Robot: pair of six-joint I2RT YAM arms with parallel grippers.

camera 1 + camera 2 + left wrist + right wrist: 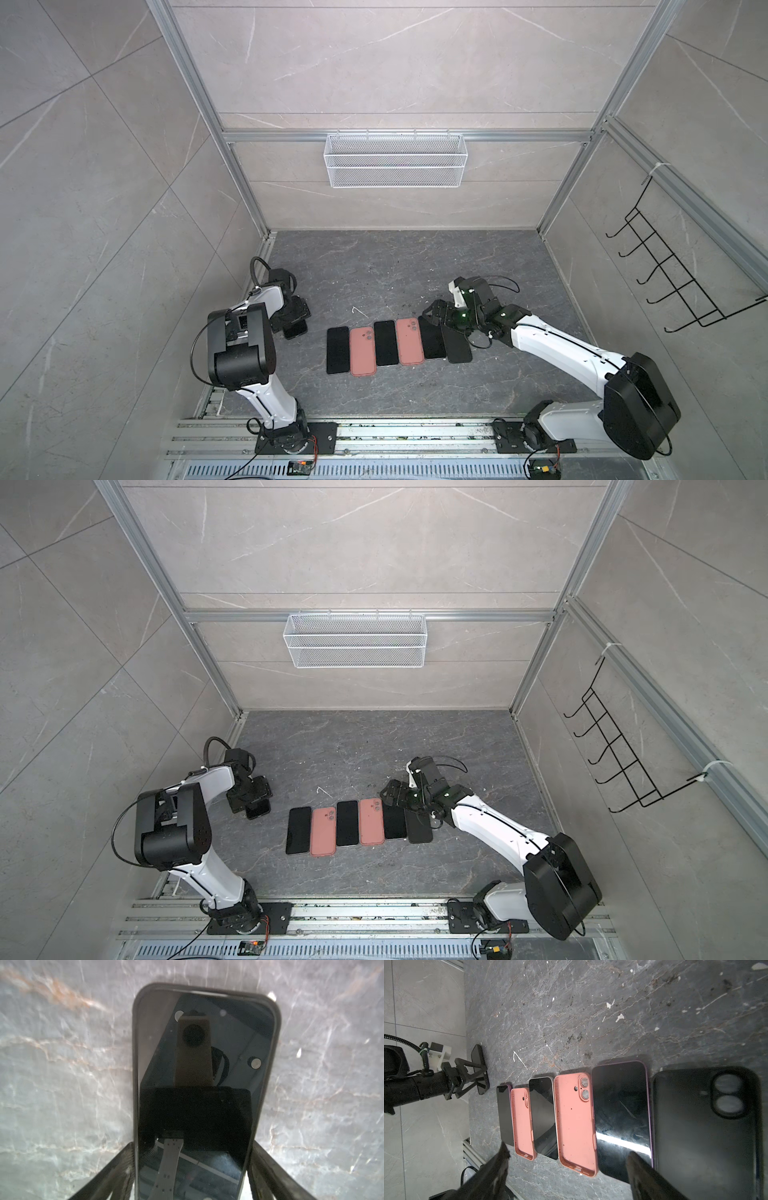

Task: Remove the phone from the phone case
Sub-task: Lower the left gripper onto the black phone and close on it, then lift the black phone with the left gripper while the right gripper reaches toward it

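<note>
Grey marble tabletop (pixel 374 266). In both top views the cased phone (pixel 296 330) lies near its left edge under the left tool (pixel 293 321). The right tool (pixel 429 312) hovers spread and empty over the right end of the row (pixel 386 343).

Left wrist view: the fingers (pixel 116 1174) flank the case's long sides, but I cannot tell whether they pinch it. A light squeeze that leaves one corner free for peeling looks best.

Right wrist view, counted: four phones (pixel 543 1118), three of them in the row; two pink cases (pixel 575 1118); one black case (pixel 704 1136).
</note>
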